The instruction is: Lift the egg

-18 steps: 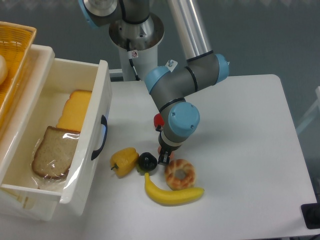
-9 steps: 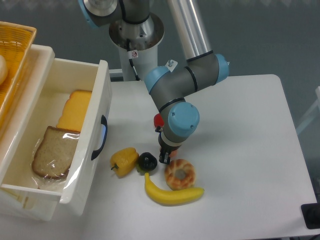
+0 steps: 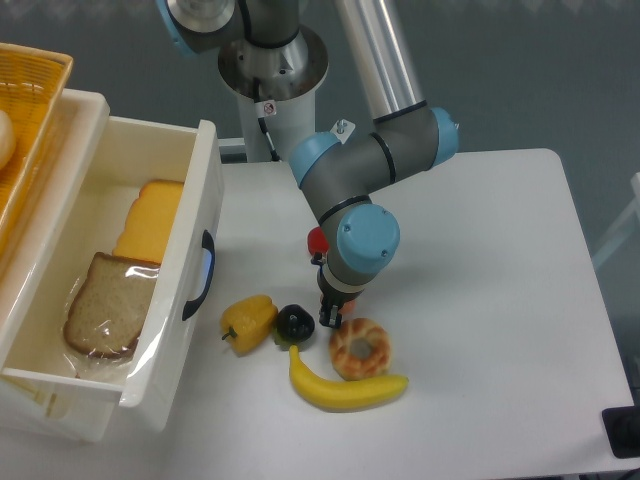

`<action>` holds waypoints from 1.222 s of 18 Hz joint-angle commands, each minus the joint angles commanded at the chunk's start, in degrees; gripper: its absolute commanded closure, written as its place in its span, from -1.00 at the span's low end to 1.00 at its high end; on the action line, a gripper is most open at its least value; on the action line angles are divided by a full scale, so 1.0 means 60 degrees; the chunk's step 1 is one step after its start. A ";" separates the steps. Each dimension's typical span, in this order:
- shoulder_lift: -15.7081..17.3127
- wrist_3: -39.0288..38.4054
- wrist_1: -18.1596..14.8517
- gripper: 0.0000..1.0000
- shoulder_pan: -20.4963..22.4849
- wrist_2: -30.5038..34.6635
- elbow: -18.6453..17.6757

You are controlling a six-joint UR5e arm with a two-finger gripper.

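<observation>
The single fixed camera looks down on a white surface. The arm bends down from the top of the view, and its wrist with the blue cap hangs over the group of food items. Under the wrist, the end effector points straight down, its dark tip just above the surface, between the dark round fruit and the doughnut. The wrist partly covers the fingers; they are fairly closed, but I cannot tell if they are holding something.

The egg is not clearly visible. Only a small orange-pink spot shows at the edge of the wrist, just above the dark tip, and I cannot say if this is the egg.

A small red item shows partly behind the wrist on its left side. A yellow pepper lies just left of the dark fruit. A banana lies below the doughnut, touching it.

At the left stands a white bin with a slice of bread in plastic wrap and a yellow slice behind it. An orange basket is at the top left corner.
</observation>
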 joint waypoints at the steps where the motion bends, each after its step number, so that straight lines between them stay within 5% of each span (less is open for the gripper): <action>1: 0.0015 -0.0044 0.0000 0.52 0.0000 0.0000 0.0029; 7: 0.0102 -0.0994 -0.0029 0.52 -0.0103 0.0088 0.0556; 22: 0.0952 -0.6309 -0.0088 0.52 -0.0176 0.0103 0.1625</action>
